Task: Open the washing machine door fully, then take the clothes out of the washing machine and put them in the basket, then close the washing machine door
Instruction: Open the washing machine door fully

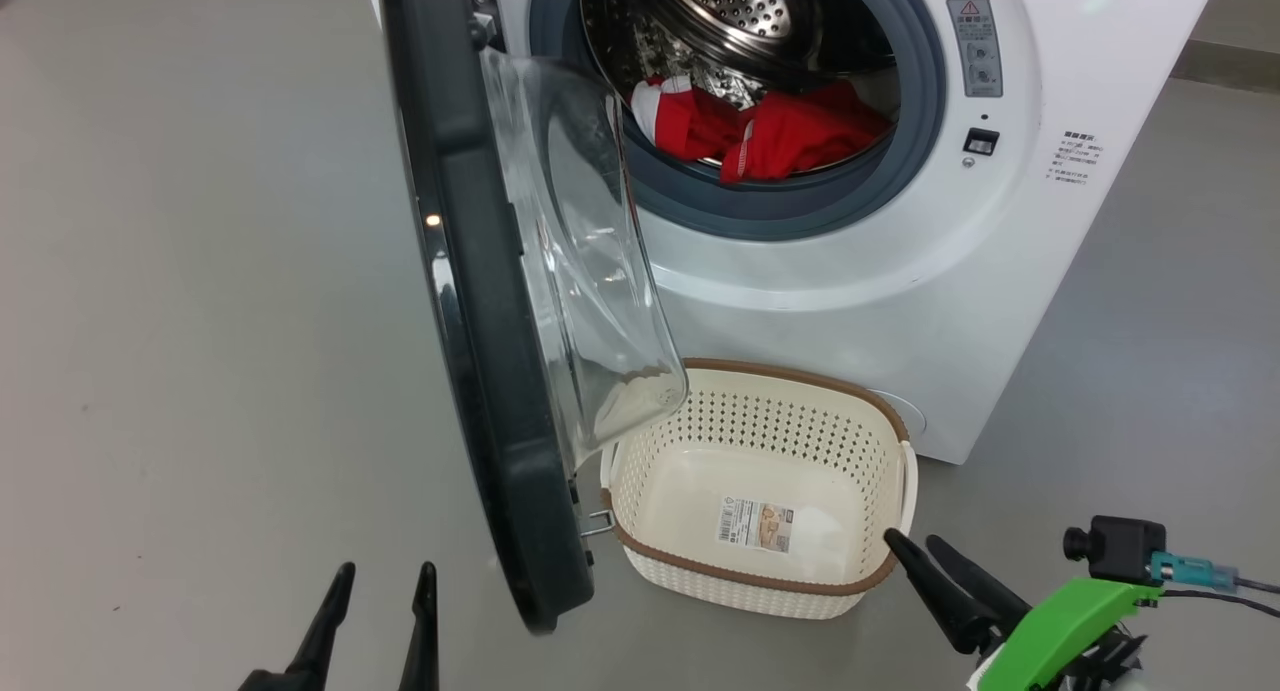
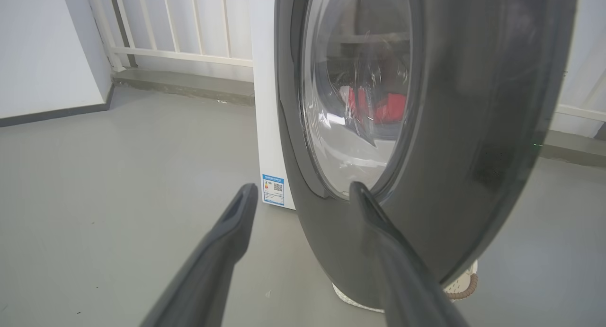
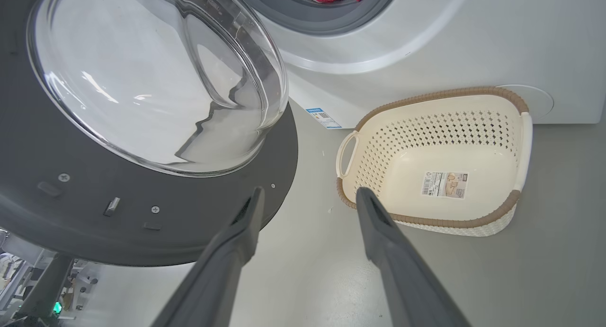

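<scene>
The door hangs open beside the basket; clothes lie in the washing machine; left fingers and right fingers are spread.

Smooth grey floor, a soft sheen on it and a few faint specks. The washing machine stands square on it, its white body going right down to the ground. Just in front of the washing machine, at its foot, the basket sits flat on the floor, mouth up. Whether it touches the front panel, can't tell. Beyond the washing machine, the floor meets a low grey kerb.
</scene>
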`<state>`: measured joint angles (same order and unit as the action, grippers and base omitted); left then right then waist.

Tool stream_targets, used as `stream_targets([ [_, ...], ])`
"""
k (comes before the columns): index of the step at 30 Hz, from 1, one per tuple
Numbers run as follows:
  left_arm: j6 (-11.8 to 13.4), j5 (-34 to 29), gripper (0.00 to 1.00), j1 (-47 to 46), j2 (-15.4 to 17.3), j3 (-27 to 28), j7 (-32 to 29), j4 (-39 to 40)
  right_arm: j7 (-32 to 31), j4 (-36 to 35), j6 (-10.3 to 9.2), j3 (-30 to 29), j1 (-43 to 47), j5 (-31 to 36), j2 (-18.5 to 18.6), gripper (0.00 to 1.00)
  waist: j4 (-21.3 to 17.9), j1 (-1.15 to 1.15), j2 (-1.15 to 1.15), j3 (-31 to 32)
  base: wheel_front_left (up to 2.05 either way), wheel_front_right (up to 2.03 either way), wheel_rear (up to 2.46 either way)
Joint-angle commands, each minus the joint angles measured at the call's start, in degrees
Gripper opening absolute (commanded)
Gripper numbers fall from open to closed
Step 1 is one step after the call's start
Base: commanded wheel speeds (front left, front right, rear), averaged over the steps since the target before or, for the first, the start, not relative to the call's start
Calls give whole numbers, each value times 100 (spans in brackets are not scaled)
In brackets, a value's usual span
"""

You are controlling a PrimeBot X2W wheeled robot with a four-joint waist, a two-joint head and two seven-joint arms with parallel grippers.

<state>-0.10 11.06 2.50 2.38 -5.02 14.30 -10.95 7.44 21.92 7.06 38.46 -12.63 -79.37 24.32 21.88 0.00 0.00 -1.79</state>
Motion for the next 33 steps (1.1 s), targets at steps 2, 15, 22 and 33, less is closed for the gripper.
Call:
stream_targets([
  [2, -16, -16, 100, -68, 50, 215, 70, 98, 337, 3, 43, 147, 29, 152, 194, 100, -17, 0, 0, 8, 0, 0, 0],
  [15, 8, 20, 100, -59, 50, 244, 70, 103, 753, 269, 43, -738, 171, 1749, -88, 100, -108, 0, 0, -29, 0, 0, 0],
  [22, 11, 24, 100, -79, 50, 227, 70, 94, 754, -1, 43, -1817, 641, 3395, -604, 100, -101, 0, 0, -28, 0, 0, 0],
  [33, 18, 10, 100, -95, 50, 204, 70, 90, 755, -566, 43, -2874, 1075, 5128, -1144, 100, -77, 0, 0, -45, 0, 0, 0],
])
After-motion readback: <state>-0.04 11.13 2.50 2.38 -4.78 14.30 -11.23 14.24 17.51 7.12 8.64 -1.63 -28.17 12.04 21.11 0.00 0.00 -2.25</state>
